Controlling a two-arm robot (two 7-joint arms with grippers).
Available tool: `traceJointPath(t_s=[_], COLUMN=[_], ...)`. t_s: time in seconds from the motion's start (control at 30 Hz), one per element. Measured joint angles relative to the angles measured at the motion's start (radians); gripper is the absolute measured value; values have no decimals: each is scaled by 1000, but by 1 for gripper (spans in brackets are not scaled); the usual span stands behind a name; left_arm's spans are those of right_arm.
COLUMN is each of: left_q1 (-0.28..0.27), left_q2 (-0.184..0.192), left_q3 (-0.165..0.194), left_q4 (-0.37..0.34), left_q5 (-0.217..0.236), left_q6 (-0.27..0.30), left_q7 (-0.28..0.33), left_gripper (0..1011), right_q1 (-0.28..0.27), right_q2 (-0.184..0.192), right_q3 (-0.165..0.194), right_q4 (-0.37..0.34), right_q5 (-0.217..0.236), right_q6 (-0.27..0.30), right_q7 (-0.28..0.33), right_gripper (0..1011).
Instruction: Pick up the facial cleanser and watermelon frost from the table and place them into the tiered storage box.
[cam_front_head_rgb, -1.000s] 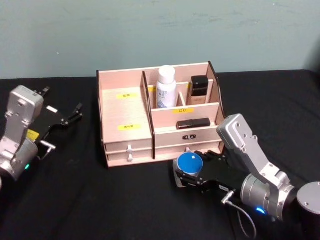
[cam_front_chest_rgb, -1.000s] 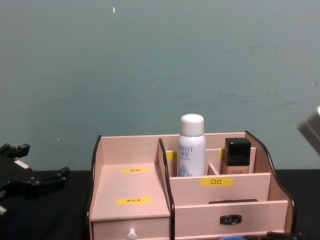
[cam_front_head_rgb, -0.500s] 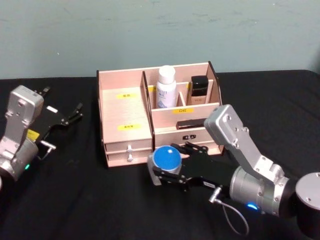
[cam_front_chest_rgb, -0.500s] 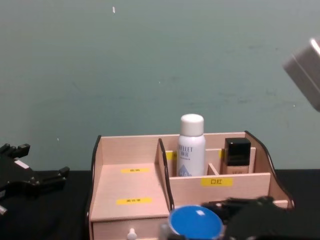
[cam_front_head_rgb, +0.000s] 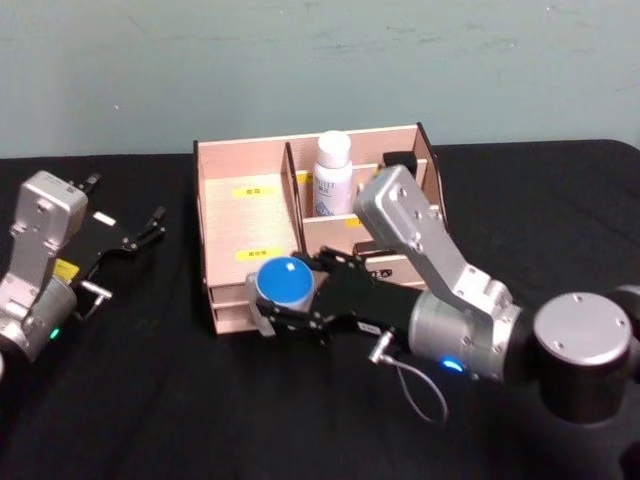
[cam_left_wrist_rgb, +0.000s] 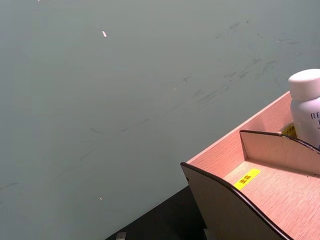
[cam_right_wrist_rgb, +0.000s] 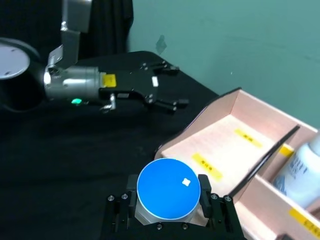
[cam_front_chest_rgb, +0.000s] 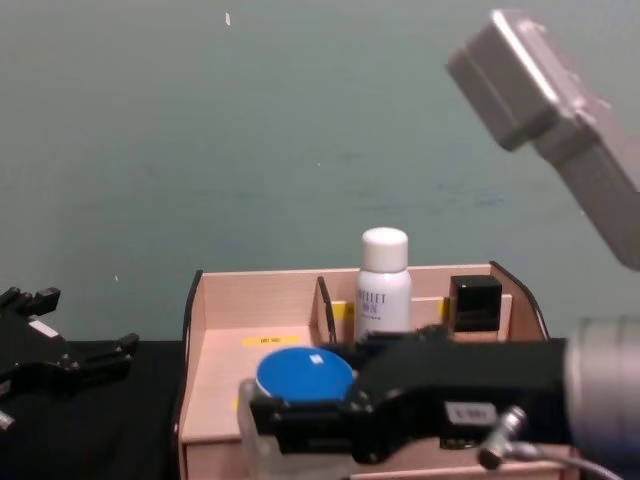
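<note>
One blue-lidded jar (cam_right_wrist_rgb: 168, 189) is clamped lid-up in the right gripper (cam_front_head_rgb: 288, 308), whose fingers are closed against its sides, one on each side, so the jar stays level while off the black table (cam_front_head_rgb: 150, 420). It hangs just at the near edge of the tiered storage box (cam_front_head_rgb: 240, 162), in front of the left section and its drawers (cam_front_head_rgb: 226, 298) — a spot I judge chosen so the jar can clear the low front and be set down on the step; whether it touches the wood I cannot tell. That left section is a broad stepped shelf marked with yellow labels (cam_front_head_rgb: 254, 190) and holds nothing. Farther back and to the right, the narrow rear compartments are occupied: a white bottle (cam_front_head_rgb: 333, 172) stands upright in one and a dark-capped bottle (cam_front_chest_rgb: 474, 300) in the one beside it, with the right arm crossing in front of the lower right trays. Well apart on the left, the left gripper (cam_front_head_rgb: 150, 228) is held still above the table with its fingers spread — holding nothing, parked out of the way.
</note>
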Motion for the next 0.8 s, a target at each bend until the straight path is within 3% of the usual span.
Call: traceJointPath(t_s=[0.33,0.8], left_q1=[0,0], left_q2=[0,0], left_q3=[0,0], left_q4=[0,0], left_q5=[0,0], left_q6=[0,0], left_q7=[0,0], left_gripper=[1001,1001], right_q1=[103,174], right_q2=[-71,-135], right_q3=[-30,-23], right_q4=[115,234], right_q5=[-32,-60], right_q6=[-2,-41], right_q7=[-45,-70], right_gripper=[730,730])
